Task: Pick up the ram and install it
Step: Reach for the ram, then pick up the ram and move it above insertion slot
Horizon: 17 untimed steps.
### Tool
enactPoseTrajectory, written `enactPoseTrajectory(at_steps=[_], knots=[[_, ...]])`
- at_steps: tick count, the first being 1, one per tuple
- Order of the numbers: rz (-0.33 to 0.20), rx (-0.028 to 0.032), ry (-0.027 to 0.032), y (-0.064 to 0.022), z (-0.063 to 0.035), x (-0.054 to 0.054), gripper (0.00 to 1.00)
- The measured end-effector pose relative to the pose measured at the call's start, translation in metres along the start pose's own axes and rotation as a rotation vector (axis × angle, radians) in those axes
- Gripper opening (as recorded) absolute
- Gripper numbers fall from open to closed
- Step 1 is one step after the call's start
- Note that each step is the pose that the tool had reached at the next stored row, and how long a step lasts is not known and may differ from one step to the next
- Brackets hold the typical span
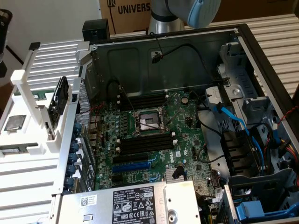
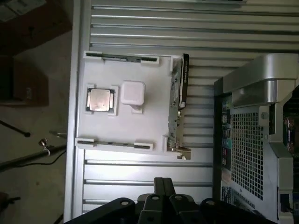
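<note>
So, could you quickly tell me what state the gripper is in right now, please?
Gripper: fingers together, closed on nothing, hovering above the white parts tray; the ram lies untouched in its tray holder.

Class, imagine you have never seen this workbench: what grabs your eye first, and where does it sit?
The open computer case fills the exterior view's right, its green motherboard lying exposed inside. On that view's left is a white holder tray carrying a square silver processor. A ram stick rests in a bracket at the tray's edge.
</note>
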State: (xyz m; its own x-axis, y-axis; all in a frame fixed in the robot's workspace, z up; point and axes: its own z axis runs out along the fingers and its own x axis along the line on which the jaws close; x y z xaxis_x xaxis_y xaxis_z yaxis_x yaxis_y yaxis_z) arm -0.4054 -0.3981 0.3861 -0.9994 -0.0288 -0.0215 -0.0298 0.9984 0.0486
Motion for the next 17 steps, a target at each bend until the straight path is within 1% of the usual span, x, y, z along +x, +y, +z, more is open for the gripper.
enactPoseTrajectory(at_steps=[2, 3, 9, 10, 17], knots=[[-0.018, -0.0005, 0.0007, 0.0008, 0.0006, 0.001, 0.10], [-0.024, -0.0005, 0.0011, 0.0037, 0.0013, 0.006, 0.10], [-0.030, -0.0007, 0.0008, 0.0152, 0.0042, 0.026, 0.10], [-0.031, -0.0008, 0.0011, 0.0168, 0.0043, 0.028, 0.10], [-0.032, -0.0007, 0.0015, 0.0169, 0.0042, 0.028, 0.10]])
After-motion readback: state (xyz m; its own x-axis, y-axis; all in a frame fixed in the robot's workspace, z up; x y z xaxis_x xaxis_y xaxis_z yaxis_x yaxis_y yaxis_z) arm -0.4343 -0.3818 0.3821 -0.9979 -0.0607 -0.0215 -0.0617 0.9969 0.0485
